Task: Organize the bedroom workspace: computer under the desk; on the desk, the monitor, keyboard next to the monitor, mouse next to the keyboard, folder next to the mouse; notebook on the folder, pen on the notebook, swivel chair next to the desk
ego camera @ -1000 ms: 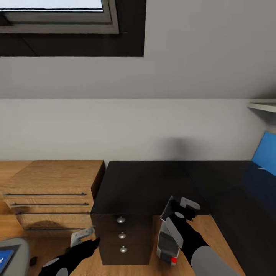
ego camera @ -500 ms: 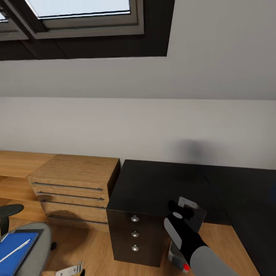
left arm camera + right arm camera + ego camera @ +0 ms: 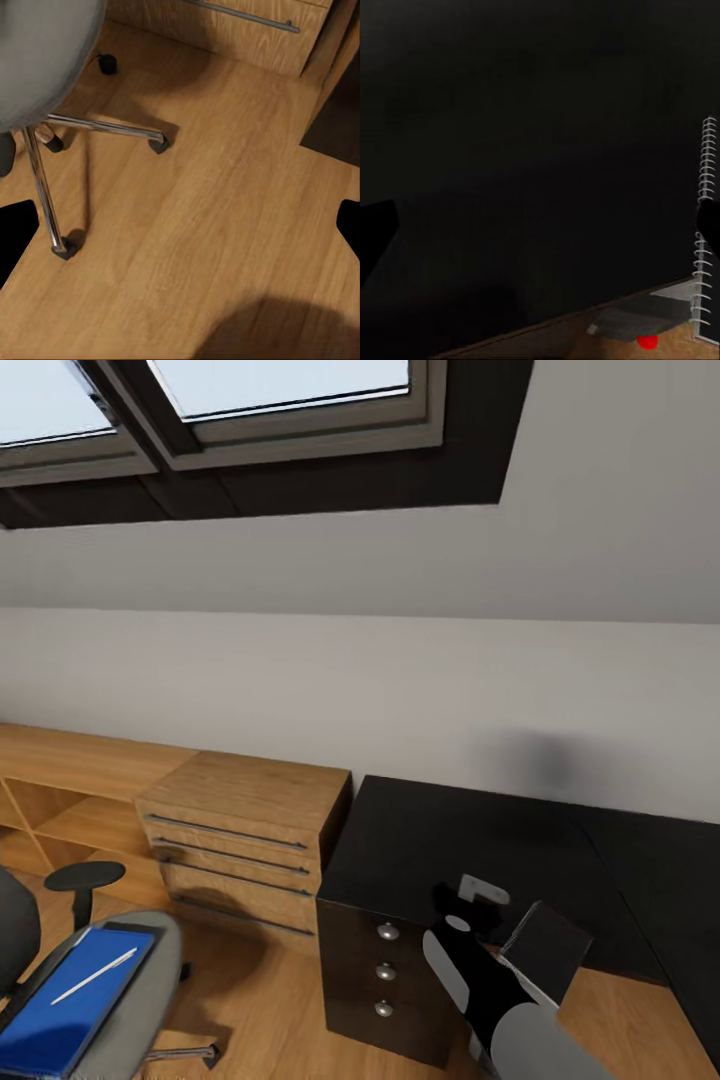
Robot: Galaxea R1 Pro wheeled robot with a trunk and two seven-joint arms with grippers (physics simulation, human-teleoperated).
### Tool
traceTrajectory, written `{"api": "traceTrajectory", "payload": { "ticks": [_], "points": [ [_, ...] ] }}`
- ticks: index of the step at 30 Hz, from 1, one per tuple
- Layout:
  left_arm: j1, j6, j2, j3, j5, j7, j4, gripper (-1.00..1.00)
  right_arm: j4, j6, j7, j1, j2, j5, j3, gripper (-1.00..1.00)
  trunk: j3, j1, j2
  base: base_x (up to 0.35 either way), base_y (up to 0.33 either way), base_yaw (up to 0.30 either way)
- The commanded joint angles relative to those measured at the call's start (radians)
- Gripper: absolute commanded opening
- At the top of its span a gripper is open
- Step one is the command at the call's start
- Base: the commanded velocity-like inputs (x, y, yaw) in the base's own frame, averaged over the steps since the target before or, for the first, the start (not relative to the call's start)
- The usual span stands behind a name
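The grey swivel chair [image 3: 130,1000] stands at the lower left of the head view. On its seat lies the blue folder [image 3: 60,1010] with the white pen [image 3: 95,975] on top. The black desk [image 3: 450,840] with knobbed drawers is in the middle. My right gripper [image 3: 478,900] [image 3: 540,232] hovers over the desk's front edge, fingers wide apart. The black spiral notebook [image 3: 545,950] [image 3: 705,225] tilts beside one finger. The computer [image 3: 641,330] with its red light sits below the desk edge. My left gripper [image 3: 180,225] is open above the floor by the chair's chrome base [image 3: 97,127].
A light wooden drawer unit [image 3: 240,830] stands left of the desk, with low wooden shelving [image 3: 60,800] further left. A sloped wall with skylights [image 3: 250,400] rises behind. Wooden floor [image 3: 225,247] lies between the chair and the drawers.
The head view has swung left, bringing the chair, folder and pen further in. The notebook now tilts on the other side of my right gripper. My left gripper has left the head view.
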Motion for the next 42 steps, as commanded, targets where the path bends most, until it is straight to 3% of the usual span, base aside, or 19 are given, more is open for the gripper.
{"api": "traceTrajectory", "payload": {
  "ticks": [1,6,15,28,36,42],
  "points": [
    [0.0,-0.02,0.001,-0.008,0.008,0.006,0.007,1.0,0.0,-0.002,-0.007,-0.001,0.0,-0.01,0.01,1.0,-0.001,0.0,-0.001,0.0,0.0,0.278],
    [0.0,-0.062,-0.004,-0.017,0.001,0.008,0.033,1.0,0.02,-0.005,-0.007,-0.001,0.004,-0.01,0.053,1.0,-0.003,0.0,-0.001,0.0,0.0,0.278],
    [0.0,-0.077,-0.007,-0.02,0.0,0.007,0.062,1.0,0.042,-0.008,-0.005,-0.001,0.01,-0.011,0.105,1.0,-0.007,0.0,-0.001,0.0,0.0,0.278],
    [0.0,-0.074,-0.021,-0.02,0.001,0.007,0.083,1.0,0.092,-0.044,-0.004,-0.001,0.046,-0.008,0.118,1.0,-0.012,0.0,-0.001,0.0,0.0,0.278],
    [0.0,-0.074,-0.041,-0.019,0.0,0.007,0.103,1.0,0.118,-0.067,-0.004,-0.001,0.047,-0.009,0.167,1.0,-0.015,0.0,-0.001,0.0,0.0,0.278],
    [0.0,-0.075,-0.044,-0.019,0.0,0.007,0.105,1.0,0.122,-0.069,-0.004,-0.001,0.047,-0.009,0.177,1.0,-0.018,0.0,-0.001,0.0,0.0,0.279]
  ]
}}
